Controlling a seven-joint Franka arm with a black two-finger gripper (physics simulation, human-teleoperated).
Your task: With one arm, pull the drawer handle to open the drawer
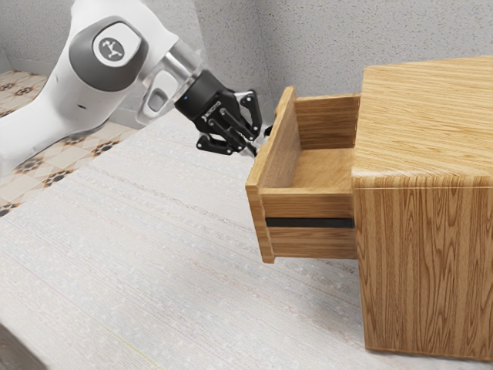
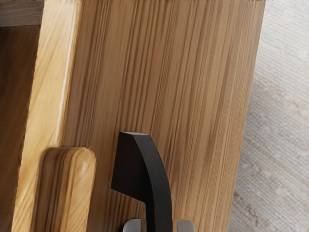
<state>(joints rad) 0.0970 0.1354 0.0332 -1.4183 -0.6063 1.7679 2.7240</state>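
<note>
Items, counted: one arm [image 1: 69,85], white with grey joints, entering from the exterior view's upper left; one black claw [image 1: 254,131] at its end; one cabinet [image 1: 424,193]; one drawer [image 1: 308,173]; one handle [image 2: 67,193]; one worktop [image 1: 139,254], pale grey with a fine streaked grain. The cabinet is a plain oak-coloured box with a strong vertical grain on its near face. It stands on the worktop at the exterior view's right. The drawer is of the same wood and open-topped, with nothing lying inside. It stands well out of the cabinet's upper part toward the exterior view's left, so its floor and inner walls are in sight. One dark horizontal strip runs along its near side panel. The drawer front [image 1: 271,158] is a thick board with a lighter top edge; in the wrist view its outer face [image 2: 193,96] shows close vertical striping. The handle is a curved black bar. It sits on that outer face by the front's top edge, close under the hand. The claw is level with the upper part of the drawer front and right against its outer side, pointing at it. The claw's two fingertips are on either side of the handle. Surroundings: grey walls and a patterned tiled floor [image 1: 23,85] beyond the worktop.
</note>
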